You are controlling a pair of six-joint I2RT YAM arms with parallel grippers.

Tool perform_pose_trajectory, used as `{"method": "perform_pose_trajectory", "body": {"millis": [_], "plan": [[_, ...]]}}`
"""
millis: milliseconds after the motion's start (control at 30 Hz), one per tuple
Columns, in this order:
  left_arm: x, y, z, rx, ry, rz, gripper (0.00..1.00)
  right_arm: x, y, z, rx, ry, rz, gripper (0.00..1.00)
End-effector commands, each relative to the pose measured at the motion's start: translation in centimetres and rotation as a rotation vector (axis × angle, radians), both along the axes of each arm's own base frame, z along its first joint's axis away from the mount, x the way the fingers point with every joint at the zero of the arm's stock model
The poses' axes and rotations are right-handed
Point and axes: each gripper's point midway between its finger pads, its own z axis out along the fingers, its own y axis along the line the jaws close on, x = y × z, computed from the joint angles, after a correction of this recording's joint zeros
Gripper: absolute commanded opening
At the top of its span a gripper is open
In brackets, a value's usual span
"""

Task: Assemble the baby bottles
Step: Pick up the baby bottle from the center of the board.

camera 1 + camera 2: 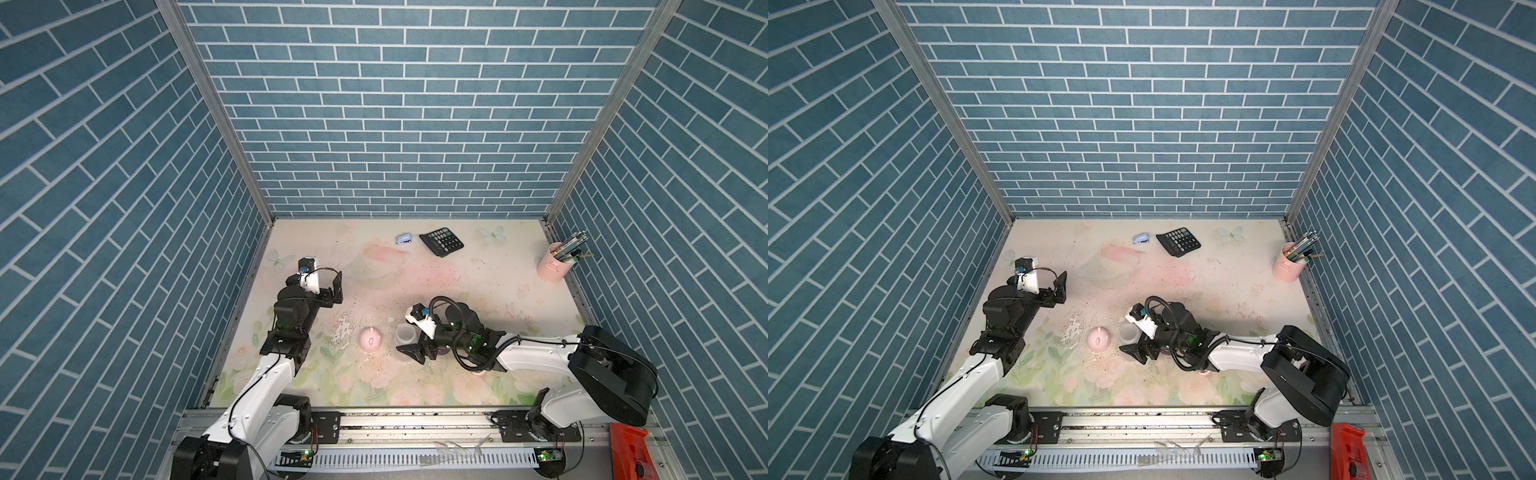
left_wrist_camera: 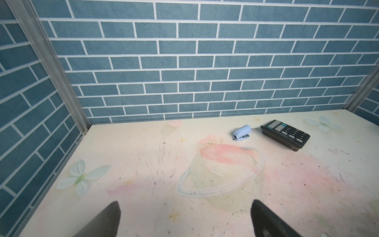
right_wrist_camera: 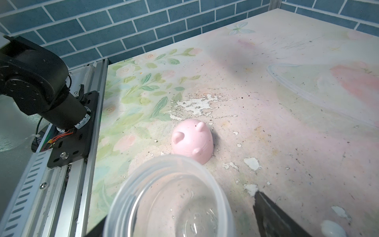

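Observation:
The clear bottle body (image 1: pixel 404 333) stands upright, mouth up, at the middle of the table in both top views. My right gripper (image 1: pixel 413 341) is open around it. In the right wrist view the bottle's rim (image 3: pixel 123 197) fills the space between the jaws. A gap shows between it and one finger (image 3: pixel 274 217), and the other finger is hidden behind it. The pink dome cap (image 1: pixel 371 340) (image 3: pixel 192 140) sits just left of the bottle. A bit of the purple collar (image 1: pixel 442 352) shows under the right wrist. My left gripper (image 2: pixel 185 205) hangs open and empty at the far left (image 1: pixel 337 289).
A black calculator (image 1: pixel 441 242) and a small blue stapler (image 1: pixel 403 238) lie near the back wall. A pink cup of pens (image 1: pixel 555 266) stands at the back right. The arms' mounting rail (image 1: pixel 415 424) runs along the front edge, with a red object (image 1: pixel 629 453) at its right end.

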Motion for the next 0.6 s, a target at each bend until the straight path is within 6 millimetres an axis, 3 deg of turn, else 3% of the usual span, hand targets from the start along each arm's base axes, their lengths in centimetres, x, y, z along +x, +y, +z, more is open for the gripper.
{"method": "perform_pose_trajectory", "body": {"millis": [0, 367, 567], "plan": [[-0.3, -0.3, -0.7, -0.001, 0.018, -0.012, 1.00, 0.2, 1.2, 1.3, 0.035, -0.078, 0.031, 0.88], [-0.3, -0.4, -0.5, -0.009, 0.014, -0.021, 1.00, 0.1, 1.1, 1.6, 0.042, -0.058, 0.011, 0.65], [-0.3, -1.0, 0.0, -0.034, 0.007, -0.051, 1.00, 0.4, 0.5, 4.1, 0.079, -0.047, -0.043, 0.60]]}}
